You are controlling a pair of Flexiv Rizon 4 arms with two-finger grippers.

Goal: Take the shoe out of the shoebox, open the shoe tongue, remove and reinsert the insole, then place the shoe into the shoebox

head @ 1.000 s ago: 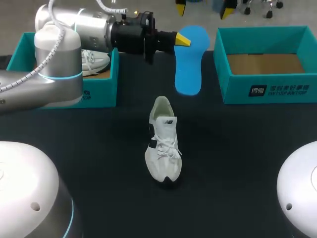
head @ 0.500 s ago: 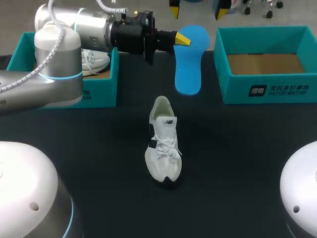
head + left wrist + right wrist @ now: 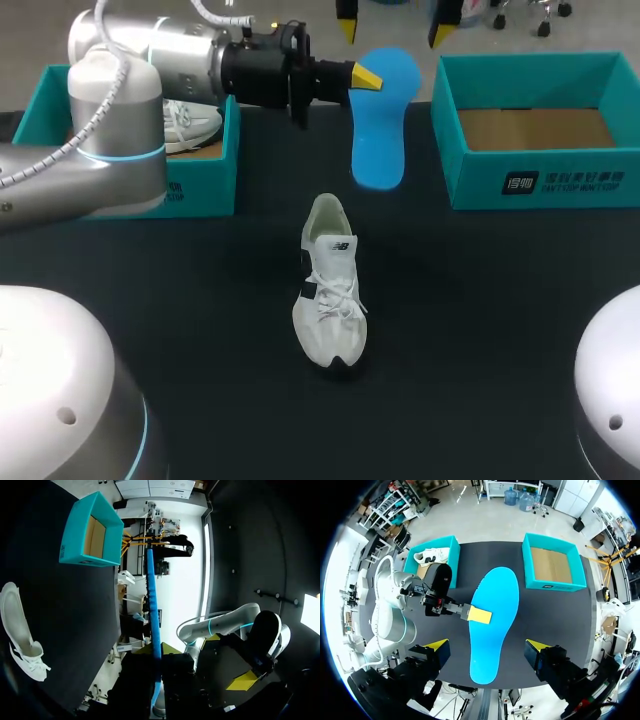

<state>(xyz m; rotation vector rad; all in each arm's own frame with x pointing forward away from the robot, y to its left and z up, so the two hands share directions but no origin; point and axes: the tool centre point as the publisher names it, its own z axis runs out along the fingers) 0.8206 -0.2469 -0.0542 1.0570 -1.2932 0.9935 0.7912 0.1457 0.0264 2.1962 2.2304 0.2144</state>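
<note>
The left gripper is closed on one long edge of the blue foam insole, about mid-length, holding it flat above the far side of the black bench — one yellow tip lies on top, the other is hidden beneath. The right gripper hangs over the insole with its fingers spread wider than the insole, holding nothing. The white lace-up shoe stands alone mid-bench, well apart from both grippers, toe towards the robot. An empty teal cardboard shoebox sits to the right. A second teal shoebox on the left holds another white shoe.

This looks like a handover before reinsertion. As I judge the risks, the insole is thin and pinched at one edge only, so it may droop or twist — and a squeeze across its width could buckle it. If the left lets go before the right has a firm hold, it drops. Later, the unheld shoe could slide as the insole is pushed in.
</note>
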